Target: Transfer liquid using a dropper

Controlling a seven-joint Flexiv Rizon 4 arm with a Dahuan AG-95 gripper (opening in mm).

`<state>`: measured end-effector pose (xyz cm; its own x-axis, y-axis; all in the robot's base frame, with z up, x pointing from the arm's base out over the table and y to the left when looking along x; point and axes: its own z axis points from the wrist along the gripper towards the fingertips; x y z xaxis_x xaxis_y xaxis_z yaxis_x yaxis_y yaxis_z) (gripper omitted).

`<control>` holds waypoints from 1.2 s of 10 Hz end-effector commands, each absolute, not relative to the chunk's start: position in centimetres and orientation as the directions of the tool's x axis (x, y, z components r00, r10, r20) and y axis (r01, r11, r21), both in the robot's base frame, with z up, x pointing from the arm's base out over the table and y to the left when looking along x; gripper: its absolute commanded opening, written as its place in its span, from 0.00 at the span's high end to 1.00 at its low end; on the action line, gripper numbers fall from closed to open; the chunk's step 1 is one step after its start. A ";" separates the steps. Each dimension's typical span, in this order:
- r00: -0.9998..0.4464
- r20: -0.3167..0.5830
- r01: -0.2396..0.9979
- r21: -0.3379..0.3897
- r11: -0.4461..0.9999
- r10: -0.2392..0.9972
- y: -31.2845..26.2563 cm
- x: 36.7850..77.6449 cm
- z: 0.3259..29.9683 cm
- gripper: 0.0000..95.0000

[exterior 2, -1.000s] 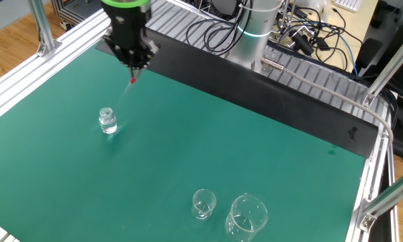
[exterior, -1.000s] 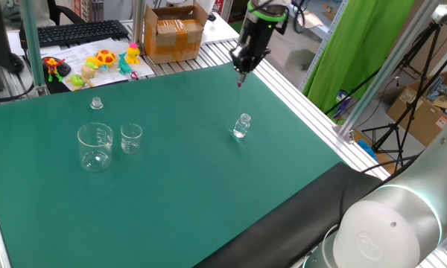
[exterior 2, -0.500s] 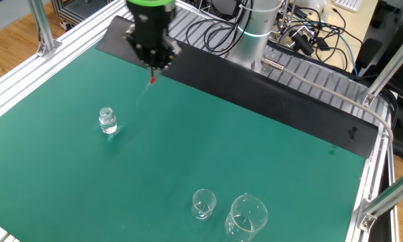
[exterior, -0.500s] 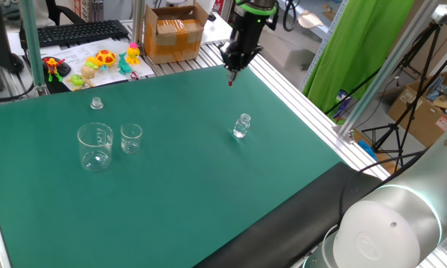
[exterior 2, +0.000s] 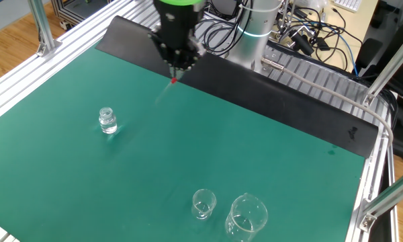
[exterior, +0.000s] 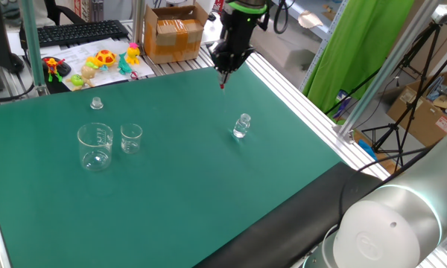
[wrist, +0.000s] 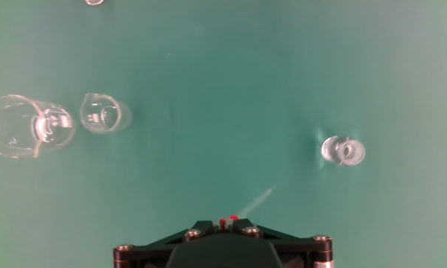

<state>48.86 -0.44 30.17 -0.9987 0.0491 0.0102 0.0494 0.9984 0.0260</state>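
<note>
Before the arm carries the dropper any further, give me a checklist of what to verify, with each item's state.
1. Pincer shut on the dropper: ok; the red bulb shows between the tips, with the clear stem hanging below it in the hand view.
2. Dropper clear of the mat: ok, it hangs well above it.
3. Liquid in the stem: cannot tell, too thin and clear.
4. Small bottle upright: ok, off to one side of the pincer.
5. Small beaker and large beaker upright, side by side: ok.
6. Path across the mat to the beakers free: ok, nothing stands between.
</note>
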 end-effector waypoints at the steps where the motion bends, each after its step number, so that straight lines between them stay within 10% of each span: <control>1: -0.997 0.001 0.076 0.014 0.997 0.076 0.9 48.2 30.4 1.00; 12: -0.996 0.009 -0.083 0.043 0.996 -0.084 2.5 47.4 30.4 1.00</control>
<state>47.30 2.43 30.43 -0.9978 -0.0651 0.0105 -0.0648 0.9975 0.0291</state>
